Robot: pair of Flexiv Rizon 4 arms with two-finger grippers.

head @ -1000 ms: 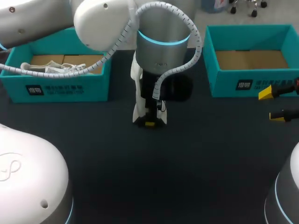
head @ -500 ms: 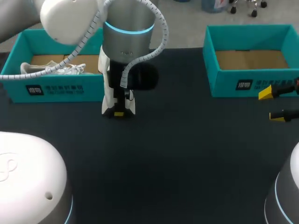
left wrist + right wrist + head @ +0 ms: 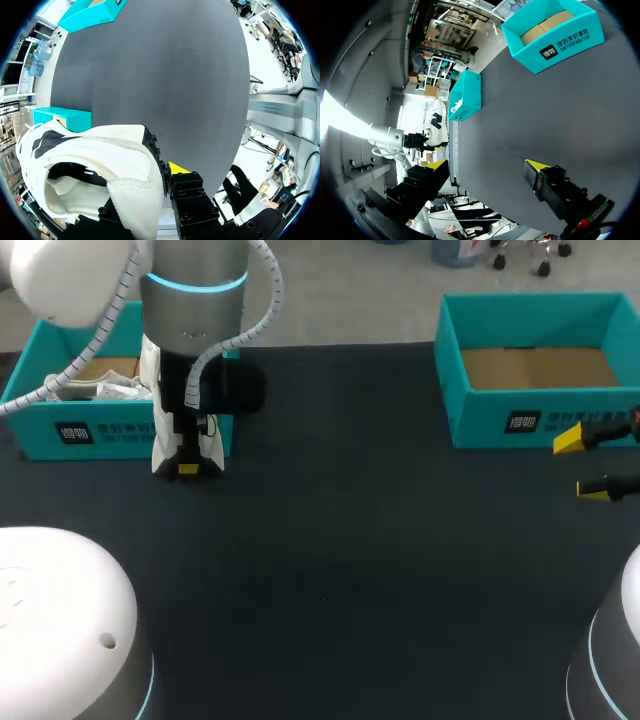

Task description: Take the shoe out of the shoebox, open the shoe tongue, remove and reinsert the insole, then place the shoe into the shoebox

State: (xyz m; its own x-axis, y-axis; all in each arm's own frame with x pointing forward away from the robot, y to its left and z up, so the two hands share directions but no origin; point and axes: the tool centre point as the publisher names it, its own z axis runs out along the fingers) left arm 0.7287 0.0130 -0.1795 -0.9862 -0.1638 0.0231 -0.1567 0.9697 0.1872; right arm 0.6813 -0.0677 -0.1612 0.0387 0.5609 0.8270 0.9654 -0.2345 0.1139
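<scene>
A dark table (image 3: pixel 330 540) carries two teal boxes, the left box (image 3: pixel 30 430) with something white in it and the right box (image 3: pixel 590 418) showing only its cardboard floor. The left gripper (image 3: pixel 188 469) is clamped on the heel end of the white shoe (image 3: pixel 115 165), which hangs roughly level above the table just in front of the left box. The right gripper (image 3: pixel 584 466) hangs near the right box with its fingers spread and nothing in them. If the shoe is bound for the left box, as seems likely, it should rise enough for the sole to clear the near wall. It should then come down beside the white contents and be let go only once it rests. White print (image 3: pixel 110 430) marks each box front; I leave it unread.
</scene>
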